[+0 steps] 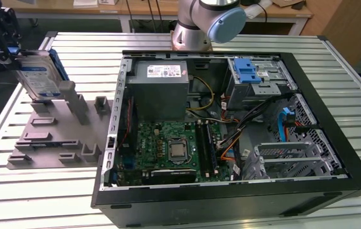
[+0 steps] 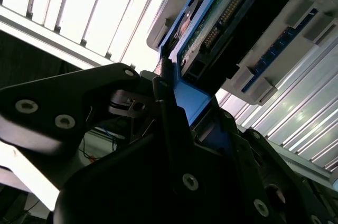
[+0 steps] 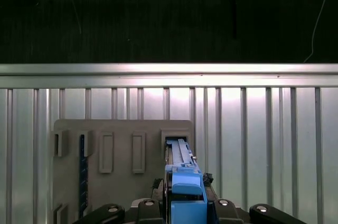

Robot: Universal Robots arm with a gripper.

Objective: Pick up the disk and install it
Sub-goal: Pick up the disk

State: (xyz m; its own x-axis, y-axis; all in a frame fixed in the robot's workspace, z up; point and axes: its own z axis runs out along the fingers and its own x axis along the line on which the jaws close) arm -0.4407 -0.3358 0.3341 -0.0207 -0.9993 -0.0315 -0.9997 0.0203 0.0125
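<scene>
Your hand (image 1: 12, 53) sits at the far edge of the exterior view's left, closed on the disk (image 1: 38, 78), which it grips by the top edge. The disk hangs upright, its white-and-blue label facing the camera and its blue bracket (image 1: 57, 67) running down the side nearer the computer case (image 1: 352, 157). Its lower edge is right at the tall slotted post of the grey fixture plate (image 1: 46, 143), which lies on the slatted metal bench (image 1: 40, 200). You cannot tell from here whether the disk has cleared that slot or is resting in it. In the first wrist view you look down along the disk's blue-edged top (image 3: 185, 192) to the open slot in the plate (image 3: 121, 134) directly beneath it. In the second wrist view a black finger (image 2: 169, 129) presses against the blue bracket, with the disk's green circuit-board side (image 2: 222, 18) running away from it. The case stands open just beside the fixture plate, toward the exterior view's right. Inside it you can see the grey power-supply box (image 1: 161, 90) with its white sticker, the green motherboard (image 1: 167, 148) below that, and the metal drive cage (image 1: 263, 81) with a blue latch (image 1: 247, 71) in the far corner. The disk is well apart from that cage, outside the case on the opposite side.
</scene>
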